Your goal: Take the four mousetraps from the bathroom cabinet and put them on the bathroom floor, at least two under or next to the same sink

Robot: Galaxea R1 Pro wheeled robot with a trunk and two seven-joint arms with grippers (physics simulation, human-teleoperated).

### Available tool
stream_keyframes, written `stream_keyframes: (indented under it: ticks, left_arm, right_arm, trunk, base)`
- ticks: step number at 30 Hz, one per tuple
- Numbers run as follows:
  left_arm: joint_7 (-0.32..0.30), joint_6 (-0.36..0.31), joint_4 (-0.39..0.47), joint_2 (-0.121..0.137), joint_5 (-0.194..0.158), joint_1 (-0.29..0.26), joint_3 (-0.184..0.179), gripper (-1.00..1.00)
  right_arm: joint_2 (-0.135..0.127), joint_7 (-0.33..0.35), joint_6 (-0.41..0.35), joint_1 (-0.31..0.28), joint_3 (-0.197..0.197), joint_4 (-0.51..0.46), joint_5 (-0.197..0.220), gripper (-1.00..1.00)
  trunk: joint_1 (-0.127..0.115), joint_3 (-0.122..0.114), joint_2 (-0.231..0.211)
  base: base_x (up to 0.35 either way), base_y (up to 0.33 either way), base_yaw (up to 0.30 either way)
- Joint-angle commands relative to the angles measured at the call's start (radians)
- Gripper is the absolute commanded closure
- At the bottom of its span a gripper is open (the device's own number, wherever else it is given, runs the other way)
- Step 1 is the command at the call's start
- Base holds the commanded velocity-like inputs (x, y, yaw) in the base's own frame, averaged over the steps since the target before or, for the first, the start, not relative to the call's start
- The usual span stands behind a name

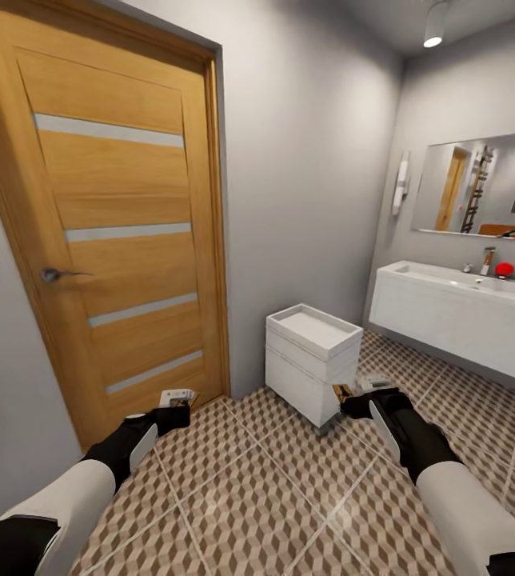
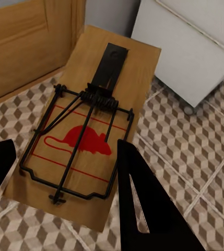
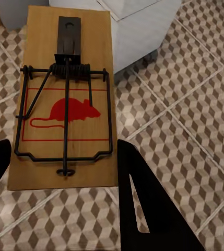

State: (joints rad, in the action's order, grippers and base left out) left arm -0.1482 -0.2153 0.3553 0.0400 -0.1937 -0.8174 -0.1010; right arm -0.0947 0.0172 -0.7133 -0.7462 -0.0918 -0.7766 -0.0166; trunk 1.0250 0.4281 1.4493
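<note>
Wrist views, mousetrap (image 2: 85, 130) between left jaws, mousetrap (image 3: 65, 99) between right jaws

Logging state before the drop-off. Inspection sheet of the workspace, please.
Surface: cube-pattern tiled floor.
Job's things: one mousetrap in the left gripper, one mousetrap in the right gripper; sink at right.
Clutter: red object by the tap.
Grippers: both held low over the floor, each shut on a trap.
Cables: nothing seen.
Surroundings: closed wooden door, mirror, grey walls.
</note>
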Motion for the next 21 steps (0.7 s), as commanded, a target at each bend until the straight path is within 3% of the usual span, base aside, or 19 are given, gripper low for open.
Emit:
stream_keyframes:
  ticks: [1, 5, 13, 21]
  left_arm:
    - [0.001, -0.006, 0.002, 0.001, -0.01, 0.0, -0.008, 1.0]
    - [0.001, -0.006, 0.002, 0.001, -0.01, 0.0, -0.008, 1.0]
    - [0.001, -0.006, 0.002, 0.001, -0.01, 0.0, -0.008, 1.0]
    - [0.001, -0.006, 0.002, 0.001, -0.01, 0.0, -0.008, 1.0]
  right_arm:
    - [-0.001, 0.001, -0.005, -0.001, -0.003, -0.001, -0.002, 1.0]
    - [-0.002, 0.001, -0.005, -0.001, -0.003, -0.001, -0.002, 1.0]
    - [-0.001, -0.001, -0.005, -0.001, -0.004, -0.001, -0.003, 1.0]
    - [-0.001, 0.0, -0.005, -0.001, -0.005, -0.001, -0.003, 1.0]
  trunk:
    - [0.0, 0.002, 0.001]
    - [0.0, 0.004, 0.001]
    - [0.0, 0.004, 0.001]
    - [0.0, 0.001, 0.001]
  base:
    - [0.0, 0.0, -0.247]
    - [0.0, 0.0, -0.231]
    - [0.0, 0.0, -0.058]
    - [0.0, 0.0, -0.238]
